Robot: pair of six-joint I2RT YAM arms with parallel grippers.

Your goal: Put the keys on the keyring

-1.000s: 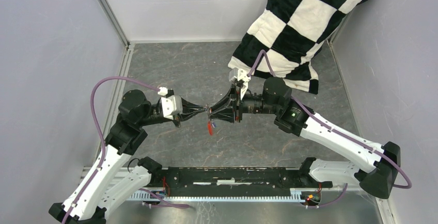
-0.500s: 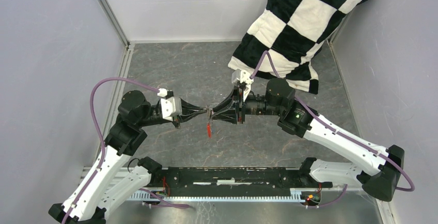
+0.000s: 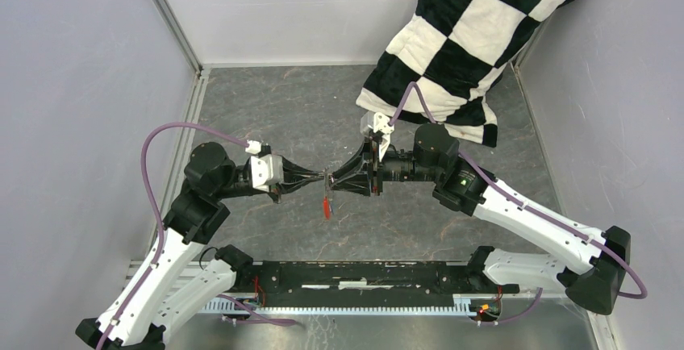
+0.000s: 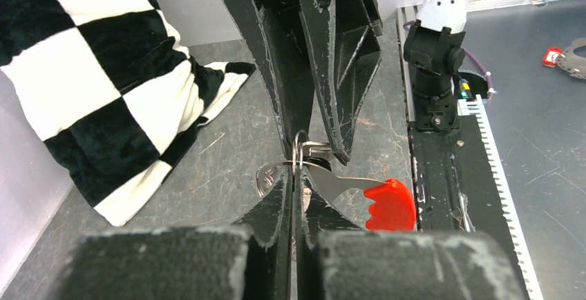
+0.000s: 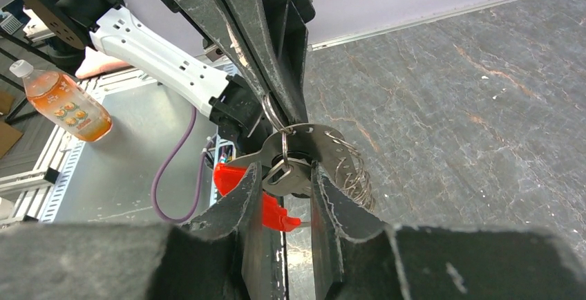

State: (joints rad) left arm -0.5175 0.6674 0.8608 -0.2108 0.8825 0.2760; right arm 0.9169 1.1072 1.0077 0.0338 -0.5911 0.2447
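Note:
Over the middle of the table my two grippers meet tip to tip. The left gripper (image 3: 322, 176) (image 4: 296, 175) is shut on the keyring (image 4: 298, 142), a thin grey loop standing edge-on between its tips. The red tag (image 3: 326, 204) (image 4: 390, 203) (image 5: 229, 175) hangs below on a flat metal piece. My right gripper (image 3: 331, 177) (image 5: 283, 175) is shut on a silver key (image 5: 296, 173) by its head, and the ring (image 5: 284, 144) passes through the key's hole. A coiled wire part (image 5: 354, 175) hangs beside it. The key's blade is hidden.
A black and white checkered cloth (image 3: 464, 35) (image 4: 90, 72) lies at the back right corner. Grey walls close the left, back and right sides. A black rail (image 3: 363, 273) runs along the near edge. A bottle of orange drink (image 5: 65, 103) stands off the table.
The right arm's wrist has shifted slightly right and turned a little. The red tag has swung slightly. Both grips are unchanged.

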